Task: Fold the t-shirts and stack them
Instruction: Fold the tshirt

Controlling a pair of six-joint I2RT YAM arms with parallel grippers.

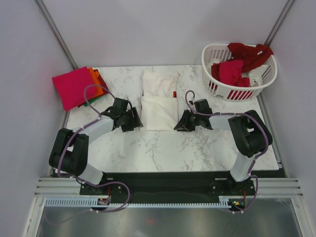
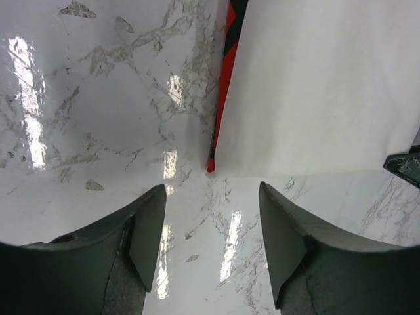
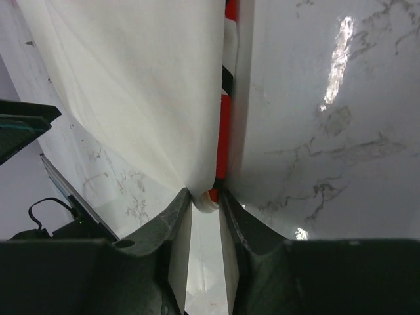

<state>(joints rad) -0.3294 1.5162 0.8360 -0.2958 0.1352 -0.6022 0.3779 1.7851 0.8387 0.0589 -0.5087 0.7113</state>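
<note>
Two arms reach in over the marble table (image 1: 197, 148), one on each side of the cream-white t-shirt (image 1: 159, 112). In the top view this t-shirt lies flat in the middle. Its near half is folded into a neat block and the rest lies spread out behind it. The left end effector (image 2: 211, 190) sits low at the left edge of the t-shirt. Its fingers are wide apart with only bare table between them, and it holds nothing. The corner of the t-shirt lies just past its tips, in the upper right of the left wrist view. A thin red strip (image 2: 223, 85) runs along that edge. The right end effector (image 3: 205, 197) is at the right edge of the t-shirt. Its fingers are close together, and a small corner of the white cloth is pinched between the tips. In the upper left of the top view there is a pile of folded t-shirts. The pink one (image 1: 73, 86) is on top, with an orange one (image 1: 98, 79) and a green one (image 1: 94, 100) peeking out from under it. In the upper right stands a white basket (image 1: 220, 90). It holds a crimson t-shirt (image 1: 232, 71) and a dark red t-shirt (image 1: 249, 53), both crumpled.
</note>
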